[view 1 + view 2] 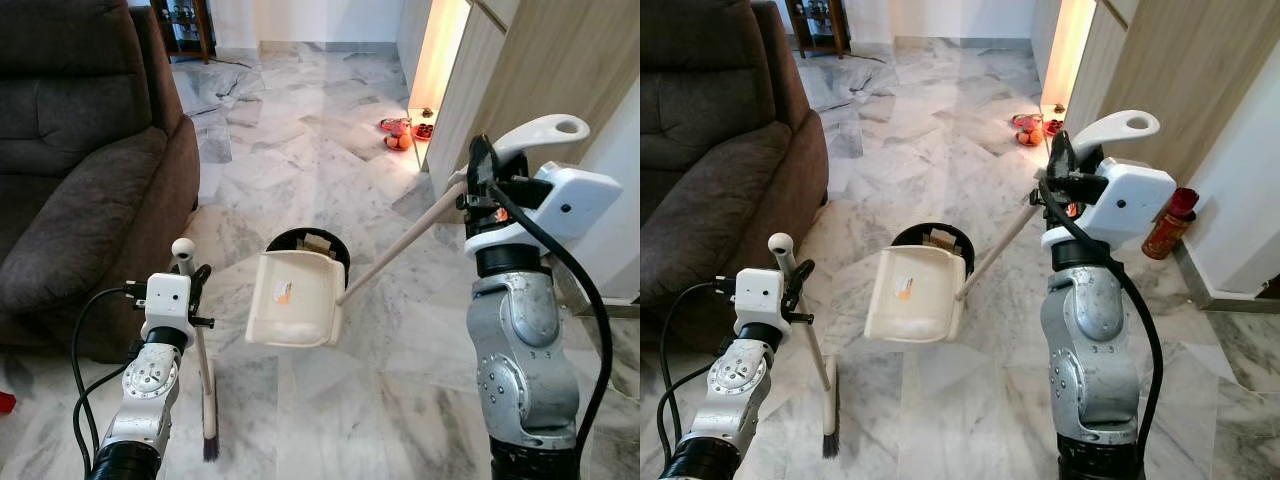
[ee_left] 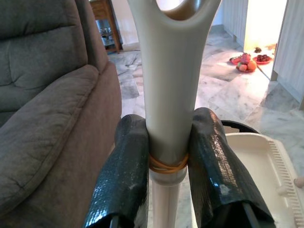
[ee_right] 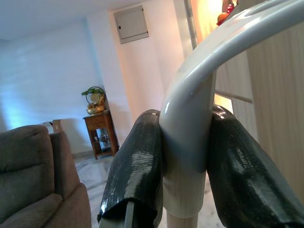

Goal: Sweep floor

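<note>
The right gripper [image 1: 1060, 175] is clamped on the looped top of the cream plastic long-handled dustpan [image 1: 295, 298], holding its pan up in front of the round black waste bin [image 1: 325, 243] at the middle of the grey-veined white marble floor [image 1: 300, 150]. The left gripper [image 1: 190, 285] is closed around the cream handle of the one small broom [image 1: 205, 390], whose dark bristles rest on the floor at the near left, beside the brown fabric sofa [image 1: 80, 170].

Judging by the raised pan in front of the bin, the sweeping looks well along and near the emptying step; whether anything is left in the pan cannot be told. The floor nearby shows no obvious debris.

Counted: one dustpan, one broom, one bin, one sofa. At the far right, by the wooden cabinet [image 1: 540, 70], a small group of red offerings [image 1: 402, 130] sits on the floor.
</note>
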Robot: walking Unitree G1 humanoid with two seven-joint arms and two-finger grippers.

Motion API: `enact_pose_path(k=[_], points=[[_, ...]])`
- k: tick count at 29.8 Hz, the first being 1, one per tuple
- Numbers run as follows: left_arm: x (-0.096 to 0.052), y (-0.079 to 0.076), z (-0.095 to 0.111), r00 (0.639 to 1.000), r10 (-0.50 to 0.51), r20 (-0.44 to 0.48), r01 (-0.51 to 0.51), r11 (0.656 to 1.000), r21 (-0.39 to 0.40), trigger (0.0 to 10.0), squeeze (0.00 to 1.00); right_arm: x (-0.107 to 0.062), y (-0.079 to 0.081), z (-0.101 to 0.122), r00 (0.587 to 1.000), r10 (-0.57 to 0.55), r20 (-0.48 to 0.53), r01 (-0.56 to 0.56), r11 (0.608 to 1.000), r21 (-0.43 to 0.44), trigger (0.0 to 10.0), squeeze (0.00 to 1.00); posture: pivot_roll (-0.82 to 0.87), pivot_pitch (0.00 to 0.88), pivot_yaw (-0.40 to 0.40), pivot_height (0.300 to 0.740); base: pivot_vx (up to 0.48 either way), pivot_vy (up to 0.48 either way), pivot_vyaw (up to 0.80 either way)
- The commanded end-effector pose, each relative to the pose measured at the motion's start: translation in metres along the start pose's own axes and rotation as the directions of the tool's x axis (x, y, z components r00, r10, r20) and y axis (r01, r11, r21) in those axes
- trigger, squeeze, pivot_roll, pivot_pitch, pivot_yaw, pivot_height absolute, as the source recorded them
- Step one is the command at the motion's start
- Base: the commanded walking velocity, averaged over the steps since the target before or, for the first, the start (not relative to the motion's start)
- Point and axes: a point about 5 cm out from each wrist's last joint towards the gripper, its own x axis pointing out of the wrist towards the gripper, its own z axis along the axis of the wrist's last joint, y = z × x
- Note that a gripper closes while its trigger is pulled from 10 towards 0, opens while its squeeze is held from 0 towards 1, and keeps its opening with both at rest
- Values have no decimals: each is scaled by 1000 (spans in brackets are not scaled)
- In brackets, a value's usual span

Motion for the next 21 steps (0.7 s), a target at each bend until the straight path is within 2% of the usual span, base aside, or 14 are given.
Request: enact_pose_path(k=[1,5,13,15,19,21], points=[[1,4,7,999,12,44,-14,999,30,10000,0,4,5,15,997,15,79,-16,1000,9,10000,0,-27,68,3,740,0,0,0],[1,4,7,999,16,45,-17,999,31,10000,0,5,6,14,997,16,76,-16,1000,4,10000,0,-25,72,-1,740,0,0,530],[0,5,7,999,23,45,-25,999,33,10000,0,5,7,13,997,20,70,-21,1000,10,10000,0,-26,75,-2,740,0,0,0],[1,6,7,999,25,47,-27,999,34,10000,0,5,8,12,997,25,66,-25,1000,3,10000,0,-24,75,-3,740,0,0,431],[1,6,8,998,26,49,-28,999,35,10000,0,5,9,11,997,28,65,-28,1000,3,10000,0,-24,75,-3,740,246,0,550],[1,6,8,998,26,50,-28,999,36,10000,0,5,9,11,998,29,64,-30,1000,11,10000,0,-24,77,-2,740,270,0,0]])
